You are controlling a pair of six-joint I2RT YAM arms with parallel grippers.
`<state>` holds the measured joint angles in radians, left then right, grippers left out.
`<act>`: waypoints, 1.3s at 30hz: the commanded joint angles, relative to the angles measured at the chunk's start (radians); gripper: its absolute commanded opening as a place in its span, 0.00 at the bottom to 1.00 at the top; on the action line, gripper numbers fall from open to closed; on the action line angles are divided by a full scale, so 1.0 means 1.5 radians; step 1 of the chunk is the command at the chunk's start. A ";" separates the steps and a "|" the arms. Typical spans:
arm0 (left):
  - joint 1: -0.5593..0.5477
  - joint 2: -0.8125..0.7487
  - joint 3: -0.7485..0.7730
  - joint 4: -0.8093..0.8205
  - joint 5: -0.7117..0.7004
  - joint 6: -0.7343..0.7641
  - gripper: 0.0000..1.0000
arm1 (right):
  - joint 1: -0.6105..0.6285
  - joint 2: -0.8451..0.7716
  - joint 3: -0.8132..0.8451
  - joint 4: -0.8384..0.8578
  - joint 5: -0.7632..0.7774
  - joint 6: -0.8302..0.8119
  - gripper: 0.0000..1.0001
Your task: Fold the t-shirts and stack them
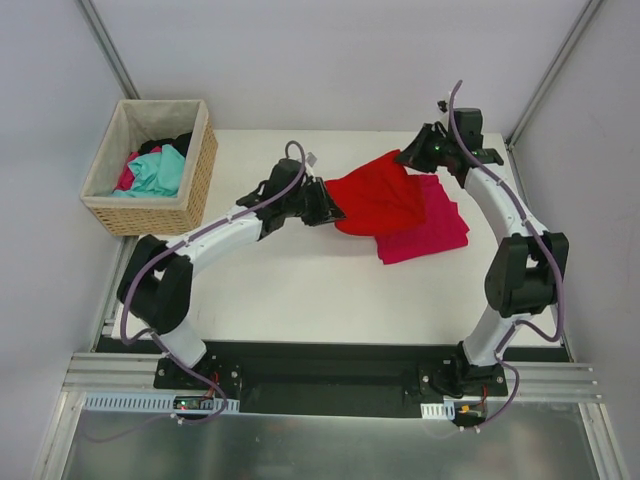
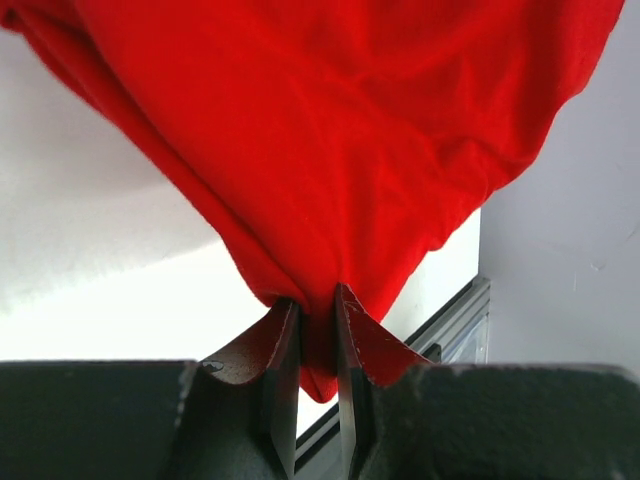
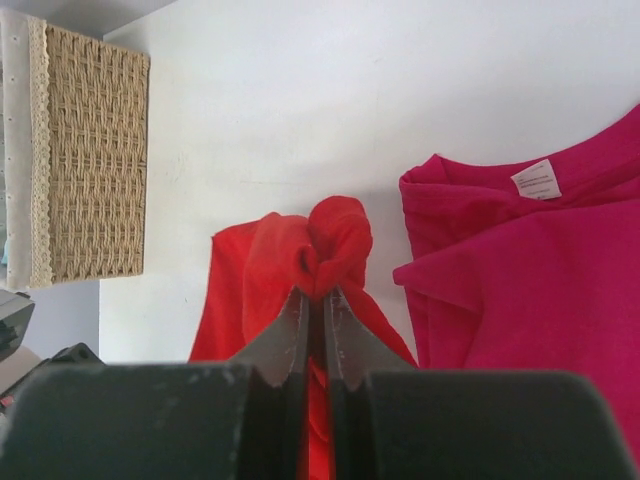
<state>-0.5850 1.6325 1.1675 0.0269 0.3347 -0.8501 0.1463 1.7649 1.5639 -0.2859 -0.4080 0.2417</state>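
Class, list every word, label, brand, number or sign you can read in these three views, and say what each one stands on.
White neck label on the magenta-pink t-shirt: faint print, too small and blurred to read.
No writing shows on the red t-shirt, the wicker basket or the table.
Nothing else is legible in any view.

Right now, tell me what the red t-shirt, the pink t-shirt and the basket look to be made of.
Red t-shirt: soft matte knit cloth, probably cotton jersey; it drapes and bunches in loose folds.
Pink t-shirt: cloth of a similar look, matte, softly creased, with a sewn white neck label.
Basket: tan woven wicker or straw, the weave plain on its walls, with a pale fabric lining.
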 commanded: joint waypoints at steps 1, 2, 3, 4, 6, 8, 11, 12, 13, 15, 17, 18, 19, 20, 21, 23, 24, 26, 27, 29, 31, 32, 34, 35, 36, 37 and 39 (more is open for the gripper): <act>-0.033 0.048 0.084 0.034 0.001 0.001 0.00 | -0.019 -0.048 0.031 0.016 -0.018 -0.002 0.01; -0.035 0.059 0.106 0.034 0.005 0.001 0.00 | -0.025 -0.048 0.032 0.016 -0.020 0.000 0.01; -0.038 0.070 0.116 0.034 0.007 0.000 0.00 | -0.035 -0.048 0.033 0.015 -0.023 0.000 0.01; -0.042 0.090 0.128 0.034 0.008 0.002 0.00 | -0.041 -0.047 0.034 0.016 -0.025 0.001 0.01; -0.047 0.108 0.155 0.034 0.009 0.001 0.00 | -0.059 -0.047 0.038 0.016 -0.030 0.005 0.01; -0.050 0.130 0.182 0.034 0.006 0.005 0.00 | -0.068 -0.047 0.041 0.018 -0.037 0.009 0.01; -0.051 0.155 0.216 0.034 0.011 0.011 0.00 | -0.081 -0.040 0.054 0.018 -0.044 0.014 0.01; -0.051 0.162 0.223 0.033 0.011 0.014 0.00 | -0.085 -0.038 0.055 0.018 -0.044 0.014 0.01; -0.050 0.165 0.233 0.033 0.011 0.017 0.00 | -0.086 -0.039 0.057 0.018 -0.043 0.016 0.01; -0.051 0.173 0.241 0.033 0.009 0.025 0.00 | -0.090 -0.039 0.060 0.021 -0.041 0.017 0.01; -0.051 0.180 0.256 0.033 0.012 0.029 0.00 | -0.095 -0.038 0.061 0.023 -0.042 0.019 0.01; -0.052 0.188 0.260 0.033 0.015 0.031 0.00 | -0.095 -0.036 0.064 0.024 -0.044 0.020 0.01; -0.052 0.192 0.266 0.033 0.020 0.030 0.00 | -0.095 -0.036 0.065 0.024 -0.044 0.022 0.01; -0.053 0.195 0.269 0.033 0.021 0.030 0.00 | -0.110 -0.035 0.066 0.024 -0.047 0.023 0.01; -0.055 0.203 0.272 0.033 0.021 0.032 0.00 | -0.114 -0.036 0.065 0.026 -0.048 0.024 0.01; -0.060 0.211 0.281 0.033 0.021 0.033 0.00 | -0.125 -0.038 0.061 0.028 -0.051 0.026 0.01; -0.061 0.223 0.285 0.034 0.021 0.036 0.00 | -0.128 -0.041 0.061 0.031 -0.051 0.026 0.01; -0.067 0.235 0.303 0.034 0.023 0.037 0.00 | -0.142 -0.041 0.060 0.032 -0.054 0.028 0.01; -0.068 0.249 0.310 0.034 0.027 0.034 0.00 | -0.148 -0.039 0.062 0.033 -0.057 0.030 0.01; -0.072 0.264 0.332 0.034 0.031 0.033 0.00 | -0.158 -0.037 0.063 0.033 -0.062 0.032 0.01; -0.074 0.283 0.353 0.033 0.034 0.029 0.00 | -0.164 -0.036 0.061 0.035 -0.064 0.031 0.01; -0.076 0.289 0.358 0.033 0.038 0.028 0.00 | -0.167 -0.035 0.059 0.037 -0.064 0.032 0.01; -0.077 0.299 0.367 0.033 0.038 0.026 0.00 | -0.171 -0.031 0.058 0.037 -0.066 0.033 0.01; -0.078 0.304 0.369 0.033 0.038 0.027 0.00 | -0.174 -0.029 0.055 0.038 -0.068 0.032 0.01; -0.079 0.307 0.368 0.034 0.040 0.027 0.00 | -0.174 -0.027 0.053 0.040 -0.067 0.033 0.01; -0.080 0.309 0.367 0.034 0.039 0.028 0.00 | -0.175 -0.024 0.048 0.041 -0.063 0.032 0.01; -0.079 0.314 0.361 0.034 0.040 0.030 0.00 | -0.176 -0.021 0.031 0.053 -0.063 0.033 0.01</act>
<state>-0.6952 2.0956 1.6730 0.0452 0.3626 -0.8196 -0.1120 1.7569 1.6062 -0.2802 -0.4801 0.2760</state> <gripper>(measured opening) 0.151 0.039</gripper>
